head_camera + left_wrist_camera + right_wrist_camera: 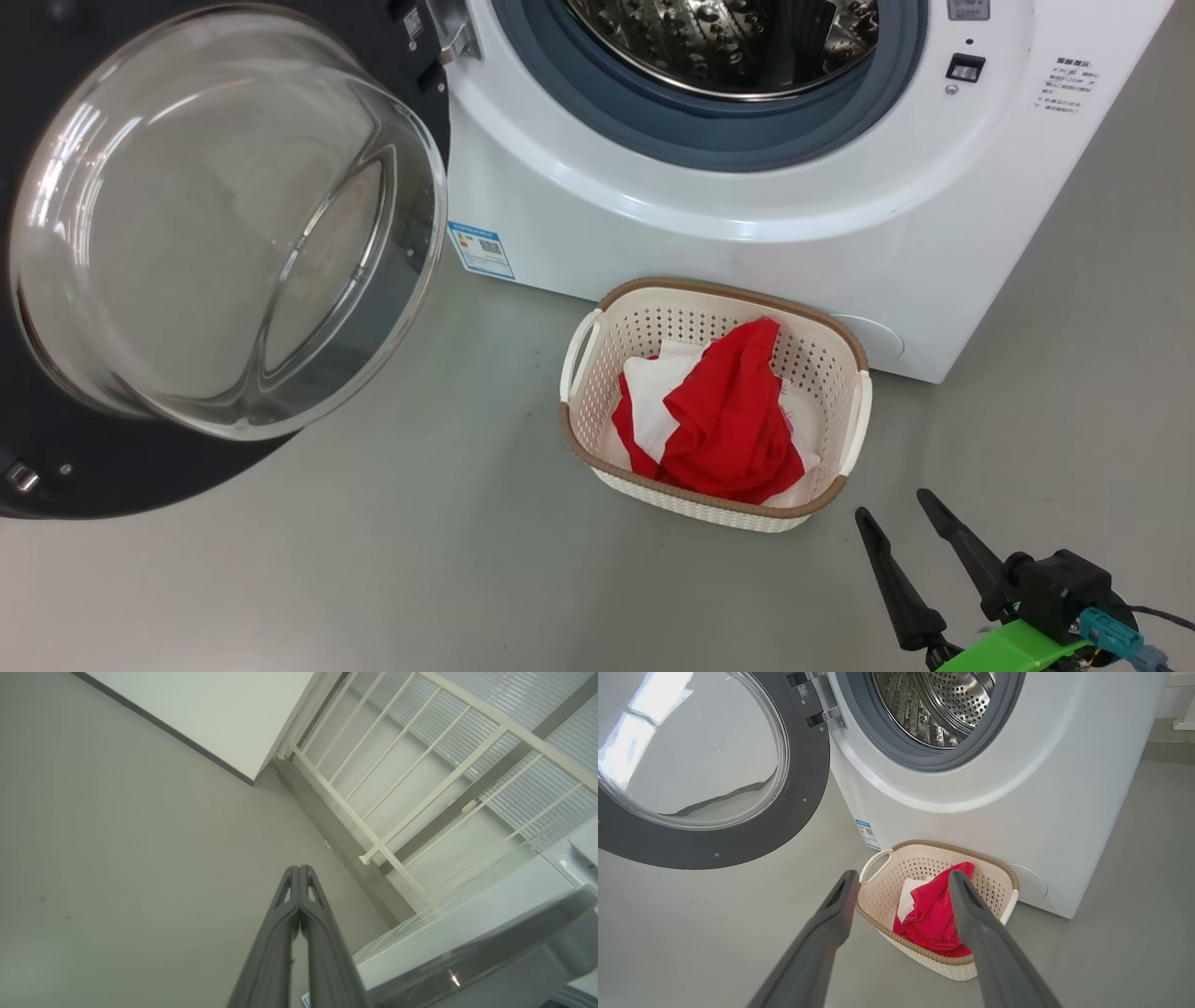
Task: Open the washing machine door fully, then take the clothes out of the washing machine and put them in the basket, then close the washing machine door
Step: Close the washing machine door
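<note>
Fingers of the right gripper [892,504] stand spread wide, holding nothing and touching nothing, above the floor [420,579] near the basket [709,289]. In the right wrist view the same spread fingers frame the basket. The left gripper [299,869] has its fingers pressed together, empty, pointing over bare floor toward a white railing [373,793]. The basket, cream and perforated with a brown rim, sits on the floor close against the front of the washer [747,252]. In it lie the clothes [733,420], crumpled red fabric over white parts, one red fold reaching up the back wall. The washer is white, its steel drum [728,47] exposed. The door [112,485] hangs wide open at the left, black rim around a bulging clear glass bowl.
</note>
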